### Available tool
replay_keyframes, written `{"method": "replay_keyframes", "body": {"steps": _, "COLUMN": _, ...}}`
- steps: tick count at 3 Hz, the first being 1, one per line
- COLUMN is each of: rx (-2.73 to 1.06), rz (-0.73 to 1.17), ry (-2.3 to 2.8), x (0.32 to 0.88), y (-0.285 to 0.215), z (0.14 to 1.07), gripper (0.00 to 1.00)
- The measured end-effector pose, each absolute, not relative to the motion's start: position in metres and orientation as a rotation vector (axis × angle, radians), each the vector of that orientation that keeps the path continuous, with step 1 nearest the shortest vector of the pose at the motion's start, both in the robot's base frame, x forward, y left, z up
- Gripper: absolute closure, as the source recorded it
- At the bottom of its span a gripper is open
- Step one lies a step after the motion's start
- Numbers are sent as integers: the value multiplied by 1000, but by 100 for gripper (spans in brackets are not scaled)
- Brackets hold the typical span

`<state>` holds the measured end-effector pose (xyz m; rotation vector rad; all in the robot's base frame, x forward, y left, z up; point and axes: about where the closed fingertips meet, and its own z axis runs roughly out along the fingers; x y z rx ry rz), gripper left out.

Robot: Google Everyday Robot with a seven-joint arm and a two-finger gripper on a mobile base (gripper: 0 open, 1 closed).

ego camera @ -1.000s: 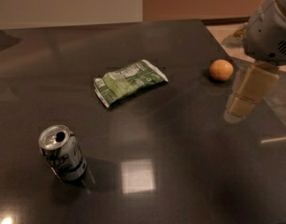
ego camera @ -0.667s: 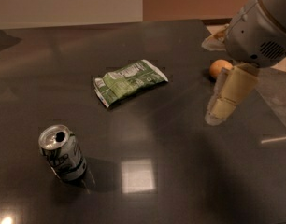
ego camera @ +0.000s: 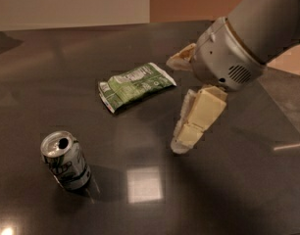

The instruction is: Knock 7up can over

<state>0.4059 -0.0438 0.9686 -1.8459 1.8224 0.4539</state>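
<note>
The 7up can (ego camera: 65,161) stands upright on the dark table (ego camera: 238,190) at the lower left, its shiny pull-tab top facing up. My gripper (ego camera: 182,142) hangs from the grey arm at centre right, cream-coloured fingers pointing down toward the table. It is well to the right of the can and apart from it, holding nothing that I can see.
A flat green-and-white snack bag (ego camera: 135,85) lies on the table behind the can, left of the gripper. The arm (ego camera: 248,38) fills the upper right. A bright light reflection (ego camera: 144,184) sits on the table between can and gripper.
The arm and gripper have moved left and forward across the table, toward the can. They now cover the orange round thing seen earlier. The can and bag have not moved.
</note>
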Motion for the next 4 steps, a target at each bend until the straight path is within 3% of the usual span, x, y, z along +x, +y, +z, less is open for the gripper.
{"method": "replay_keyframes", "body": {"steps": 4, "rx": -1872, "rz": 636, "ry": 1627, "x": 339, "y": 60, "z": 927, "gripper": 0}}
